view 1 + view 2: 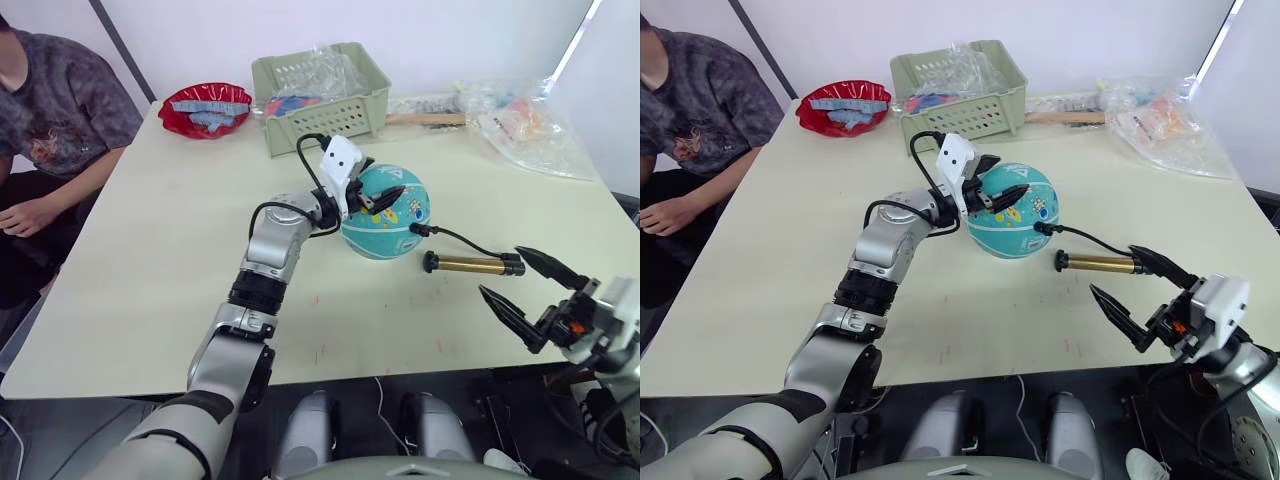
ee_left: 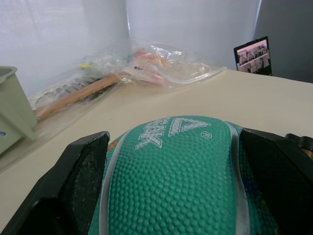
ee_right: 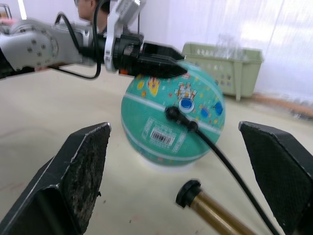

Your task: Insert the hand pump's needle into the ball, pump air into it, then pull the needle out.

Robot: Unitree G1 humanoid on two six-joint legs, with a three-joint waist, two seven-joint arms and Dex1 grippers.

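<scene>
Across the pale worktop (image 1: 150, 250) the left end effector (image 1: 375, 195) is clamping the light, pebbled, roll-prone ball (image 1: 392, 222) at center, while the spread right end effector (image 1: 520, 290) is hovering at five o'clock beside the rigid, slick hand pump (image 1: 470, 264), best gripped mid-cylinder.

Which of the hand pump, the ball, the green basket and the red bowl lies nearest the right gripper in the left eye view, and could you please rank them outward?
From the right gripper:
1. The hand pump, lying on the table just ahead of it.
2. The ball, farther left, at the left gripper.
3. The green basket, at the table's far side.
4. The red bowl, far left.
</scene>
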